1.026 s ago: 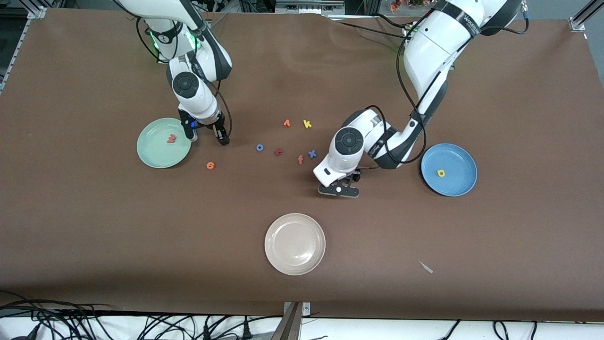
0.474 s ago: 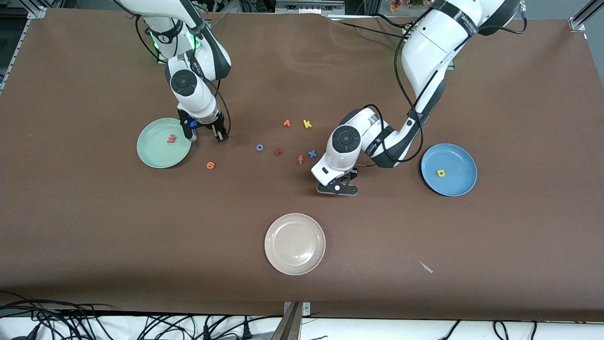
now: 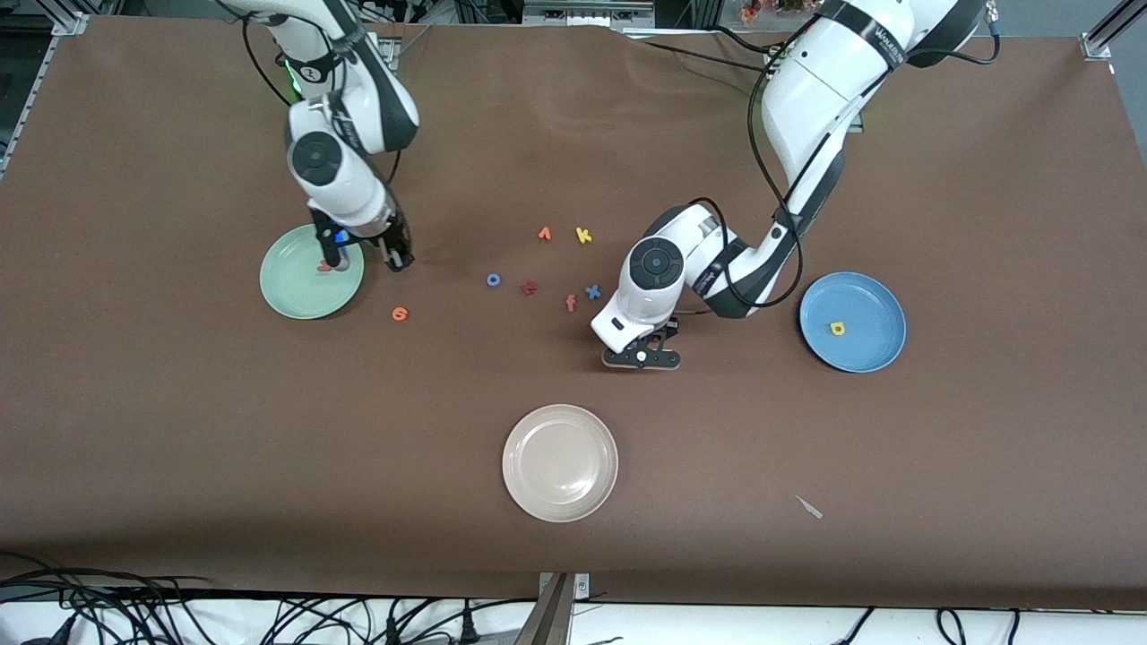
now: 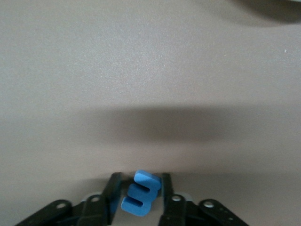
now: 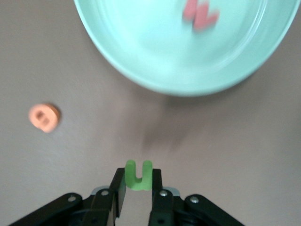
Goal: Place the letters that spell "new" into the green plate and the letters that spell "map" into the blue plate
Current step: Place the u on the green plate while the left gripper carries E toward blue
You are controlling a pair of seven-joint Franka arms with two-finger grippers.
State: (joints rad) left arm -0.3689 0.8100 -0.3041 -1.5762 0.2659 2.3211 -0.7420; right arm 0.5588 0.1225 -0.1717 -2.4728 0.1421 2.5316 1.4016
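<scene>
Green "n" upside-down between right jaws

1. You're looking at what is probably a robotics lab: two white arms mounted along a brown-covered table.
2. Aluminium framing edges the table corners.
3. Loose cables tangle along the near edge.

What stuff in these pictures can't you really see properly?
- Front view: the blue "m" and the green "n" are hidden by the arms; only the wrist views show each gripped in a pincer.
- Front view: the pink "w" on the green plate is partly covered by the right pincer.
- Right wrist view: the "w" and the orange "e" are blurred.
- No view shows the teal "p".
</scene>
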